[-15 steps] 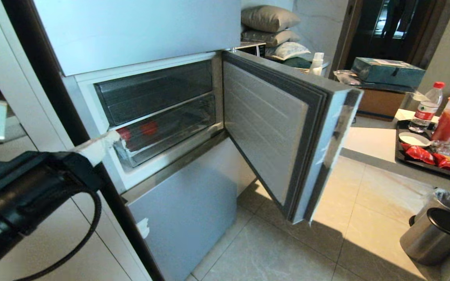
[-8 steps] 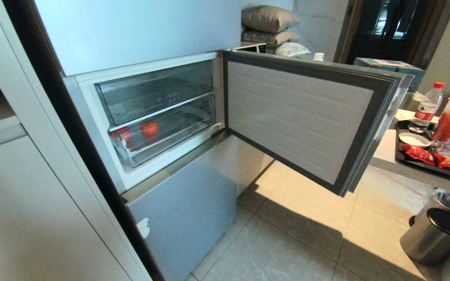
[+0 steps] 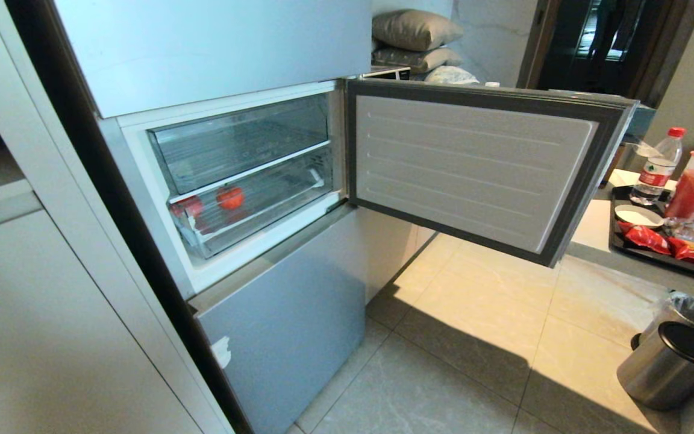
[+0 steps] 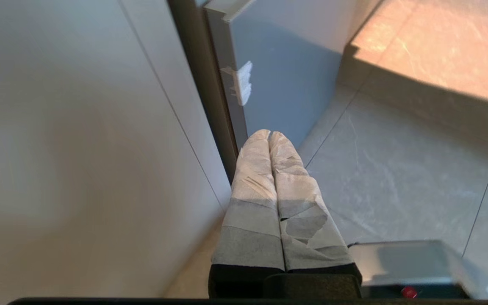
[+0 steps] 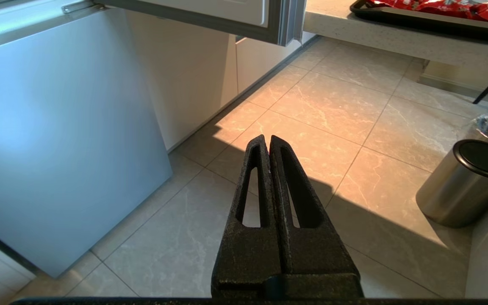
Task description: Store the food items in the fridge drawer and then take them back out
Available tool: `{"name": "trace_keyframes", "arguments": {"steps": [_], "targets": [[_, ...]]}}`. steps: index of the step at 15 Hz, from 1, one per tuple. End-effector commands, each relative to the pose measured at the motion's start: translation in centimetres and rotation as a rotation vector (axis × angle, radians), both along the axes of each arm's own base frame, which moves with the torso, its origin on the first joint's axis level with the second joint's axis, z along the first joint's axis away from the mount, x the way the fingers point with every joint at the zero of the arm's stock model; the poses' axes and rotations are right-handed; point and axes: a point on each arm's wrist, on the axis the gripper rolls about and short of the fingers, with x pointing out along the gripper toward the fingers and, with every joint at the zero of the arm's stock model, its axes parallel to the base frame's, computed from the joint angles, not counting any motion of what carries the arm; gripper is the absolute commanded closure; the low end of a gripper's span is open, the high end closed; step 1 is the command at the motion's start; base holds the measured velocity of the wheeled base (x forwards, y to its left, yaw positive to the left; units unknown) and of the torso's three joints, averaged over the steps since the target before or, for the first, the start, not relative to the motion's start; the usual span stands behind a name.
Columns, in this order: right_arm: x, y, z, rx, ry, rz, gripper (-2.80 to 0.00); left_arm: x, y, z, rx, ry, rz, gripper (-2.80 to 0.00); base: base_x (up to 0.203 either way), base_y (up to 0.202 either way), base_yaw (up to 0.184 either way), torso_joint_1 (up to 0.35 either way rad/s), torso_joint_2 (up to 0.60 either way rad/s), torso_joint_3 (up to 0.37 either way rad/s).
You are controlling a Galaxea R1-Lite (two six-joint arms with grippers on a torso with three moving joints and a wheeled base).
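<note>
Fridge door (image 3: pixel 479 166) stood swung wide to the right, inner panel facing the camera. Behind it, two clear drawers stacked in the open compartment; the lower fridge drawer (image 3: pixel 250 226) sat pushed in, its curved front lip toward the room. Both food items lay inside it at the left end: the dull pinkish-red fruit (image 3: pixel 189 206) nearest the left wall, the bright red piece (image 3: pixel 230 197) just beside it to the right, apart by a small gap. Neither arm showed in the head view. Left tool (image 4: pixel 269 134), fingers wrapped in pale tape, was clenched and empty, hanging low beside the lower fridge panel (image 4: pixel 286 80) above the tiled floor (image 4: pixel 396 169). Right tool (image 5: pixel 268 139), bare black, also clenched on nothing, pointed over the floor near a steel bin (image 5: pixel 464 182). Table (image 3: pixel 588 232) with a snack tray (image 3: pixel 615 235) stood at right.
</note>
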Motion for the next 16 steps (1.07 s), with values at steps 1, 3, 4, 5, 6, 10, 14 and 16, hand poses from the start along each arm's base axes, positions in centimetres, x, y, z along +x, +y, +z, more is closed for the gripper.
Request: {"name": "trace_keyframes", "arguments": {"steps": [1,3,4,5,6,10,14,16], "targets": [[0.0,0.0,0.0,-0.001,0.0,0.0,0.0,-0.3,-0.2,-0.7,0.028,0.023,-0.092,0.0,0.0,0.0,0.0,0.0,0.0,0.0],[0.0,0.0,0.0,-0.001,0.001,-0.001,0.0,-0.7,-0.2,-0.8,0.036,0.0,-0.165,0.0,0.0,0.0,0.0,0.0,0.0,0.0],[0.0,0.0,0.0,-0.001,0.002,0.0,0.0,-0.9,-0.1,-0.8,0.036,-0.031,-0.184,0.0,0.0,0.0,0.0,0.0,0.0,0.0],[0.0,0.0,0.0,0.0,0.001,-0.001,0.0,-1.4,-0.1,-0.9,0.04,-0.093,-0.171,0.0,0.0,0.0,0.0,0.0,0.0,0.0],[0.0,0.0,0.0,0.0,0.0,-0.001,0.0,-2.0,-0.1,-1.0,0.049,-0.17,-0.158,0.0,0.0,0.0,0.0,0.0,0.0,0.0],[0.0,0.0,0.0,0.002,0.001,-0.001,0.0,-2.6,-0.1,-1.1,-0.018,-0.245,-0.1,0.0,0.0,0.0,0.0,0.0,0.0,0.0],[0.0,0.0,0.0,0.004,0.001,-0.001,0.0,-2.5,0.0,-1.1,-0.109,-0.25,-0.056,0.0,0.0,-0.001,0.031,-0.001,0.0,0.001],[0.0,0.0,0.0,0.004,0.0,-0.001,0.0,-2.5,0.0,-1.1,-0.109,-0.25,-0.056,0.0,0.0,-0.009,0.176,0.003,0.01,0.006]]}}
